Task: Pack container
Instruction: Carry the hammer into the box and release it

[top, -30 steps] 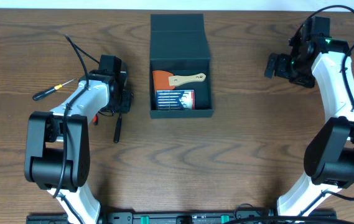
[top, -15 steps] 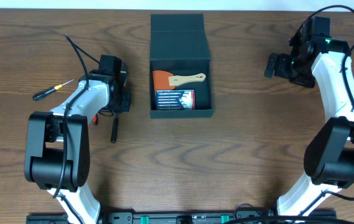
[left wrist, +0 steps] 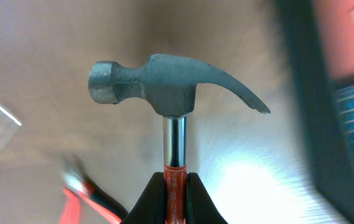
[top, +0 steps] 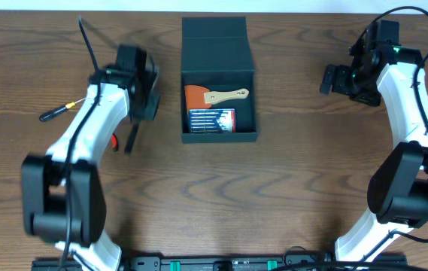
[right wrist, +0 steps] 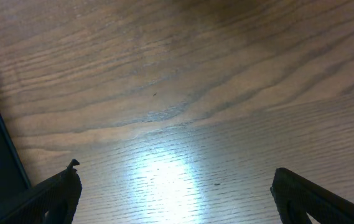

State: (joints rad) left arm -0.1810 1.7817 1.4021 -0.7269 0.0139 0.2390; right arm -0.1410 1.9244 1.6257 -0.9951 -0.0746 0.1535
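At the far left of the bench (top: 18,173) lies a screwdriver (top: 57,111), well apart from the work in hand. Next comes the left gripper (left wrist: 175,180), whose jaws are clamped on the shaft of a hammer (left wrist: 164,87) just under its steel head. The blurred ground behind suggests the tool is being carried clear of the bench. From overhead the hammer's long axis runs from the gripper back toward the robot, with the dark grip trailing below the wrist and leaning slightly outward, so it lies roughly parallel to the near side wall of the container (top: 218,41). That box sits mid-bench to the right of these jaws, near but not touching. In the left wrist view its dark wall fills the right edge, on the side the hammer's claw points to. The lid flap is thrown open to the far side, and inside lie a wooden-handled tool (top: 229,95) across an orange piece and a blue-and-red packet (top: 212,120) nearer the front. The bare floor shows mostly along the right inner wall. The coming move therefore looks like a sideways carry to the right, and the hammer may need to land on top of what is already there. Far right, the right gripper (right wrist: 175,173) hovers over bare wood with its jaws wide apart and nothing between them. It stands farther from the box than the left one.
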